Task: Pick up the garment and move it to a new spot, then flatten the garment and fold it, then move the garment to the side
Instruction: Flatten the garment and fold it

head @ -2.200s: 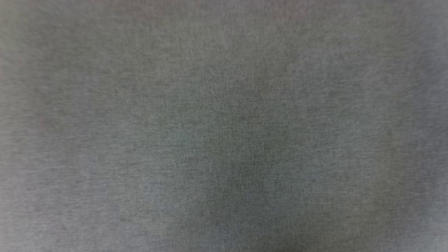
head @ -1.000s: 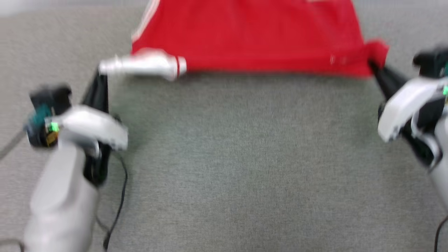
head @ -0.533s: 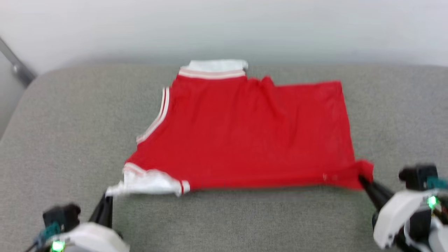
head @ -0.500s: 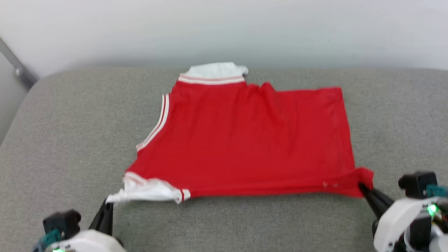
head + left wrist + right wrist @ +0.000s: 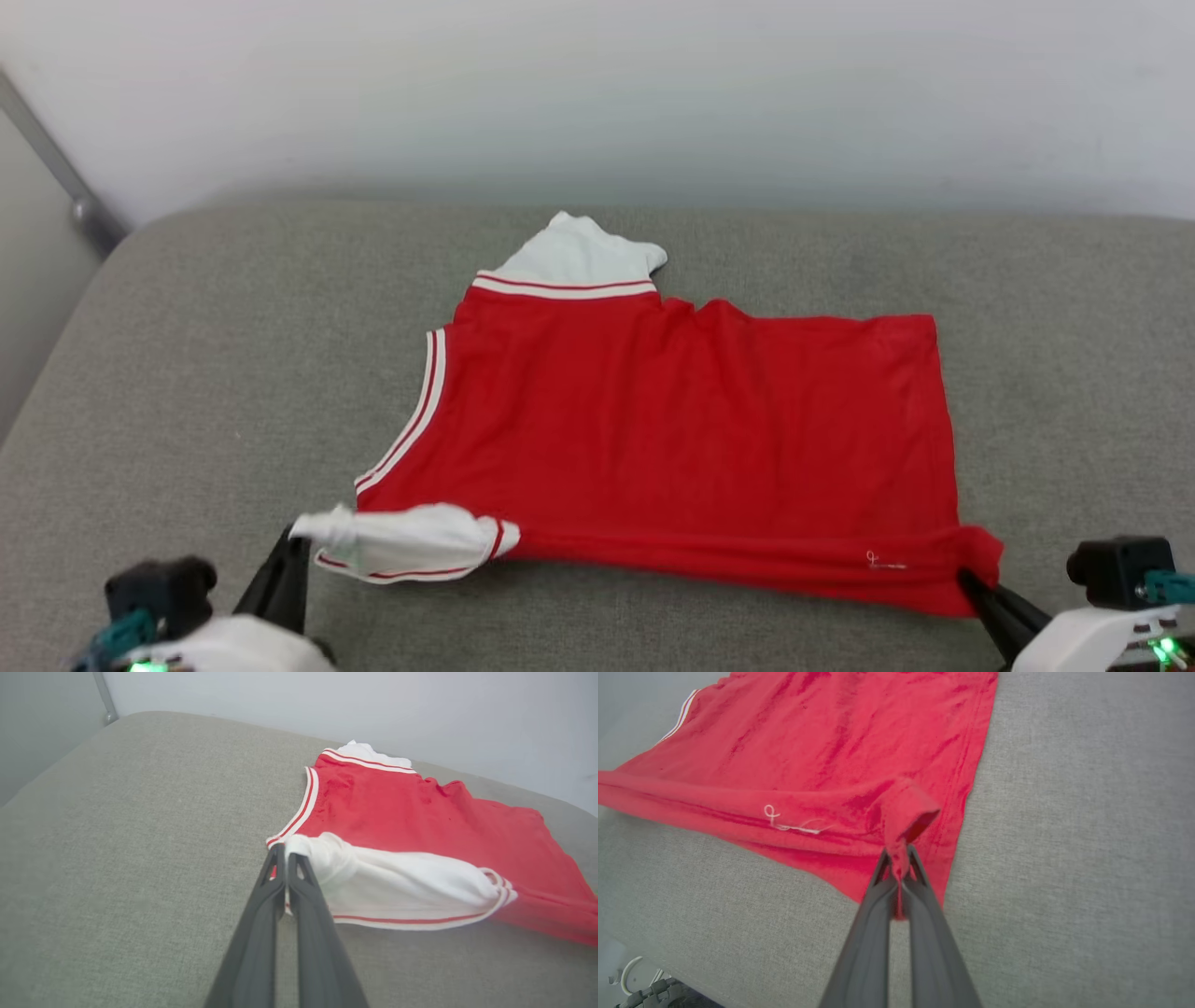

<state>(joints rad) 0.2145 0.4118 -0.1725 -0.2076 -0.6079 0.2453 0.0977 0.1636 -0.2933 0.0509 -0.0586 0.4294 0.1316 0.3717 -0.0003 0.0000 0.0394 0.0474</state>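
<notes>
— Our left gripper point(image 5: 286, 854) pinches shut on the white sleeve point(image 5: 397, 882) of the garment point(image 5: 672, 420), its 2 fingers point(image 5: 259, 938) together.
— Our right gripper point(image 5: 899, 861) clamps the red hem corner point(image 5: 908, 807). We see the garment spread on the grey cushion point(image 5: 205, 355); its white stitched mark point(image 5: 784, 822) is unreadable.

Soft, even, bright light casts a thin shadow under the garment point(image 5: 691, 420); wrist views soften near the lens.

Left pincer point(image 5: 285, 855) and right pincer point(image 5: 899, 857) both reach forward, low and wide apart, fingers clamped shut.
</notes>
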